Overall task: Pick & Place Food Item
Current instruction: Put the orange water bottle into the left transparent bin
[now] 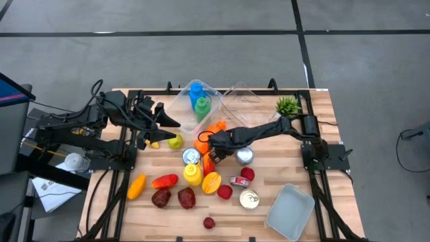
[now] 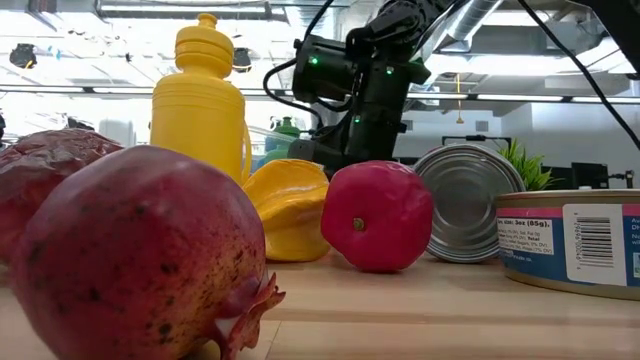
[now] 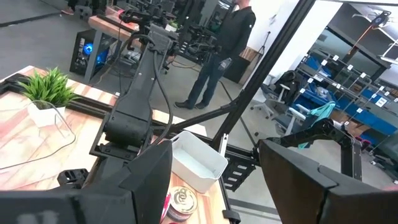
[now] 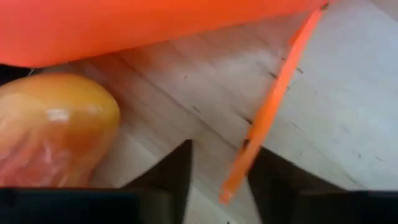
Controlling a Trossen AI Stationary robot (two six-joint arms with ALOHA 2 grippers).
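On the table's left side the left gripper (image 1: 163, 119) hangs raised near the back edge, its two dark fingers (image 3: 298, 180) spread wide apart with nothing between them — a yellow-green fruit (image 1: 175, 141) lies just beside it on the wooden table (image 1: 316, 134). Toward the front left sit a yellow-orange mango (image 1: 136, 186), a red-and-orange pepper (image 1: 164, 181) and two dark red pomegranates (image 1: 173, 198).

In the middle, a clear bin (image 1: 195, 101) at the back holds a blue bottle (image 1: 196, 91) and a green bottle (image 1: 202, 107). In front of it lies an orange item (image 1: 213, 131), smooth and bright, and just below it the right gripper (image 1: 209, 152) is down low among the food. Its wrist view shows an orange surface (image 4: 155, 25) close above, a thin orange strip (image 4: 267, 112) running between the finger tips, and a glossy orange-yellow fruit (image 4: 53, 130) beside them — whether the fingers pinch anything I cannot tell. A yellow bottle (image 1: 193, 173) and a yellow-orange fruit (image 1: 211, 182) lie just in front.

To the right stand tin cans (image 1: 244, 156), a red apple (image 1: 224, 192), a small green plant (image 1: 288, 105) and, at the front corner, a pale blue tray (image 1: 290, 212).
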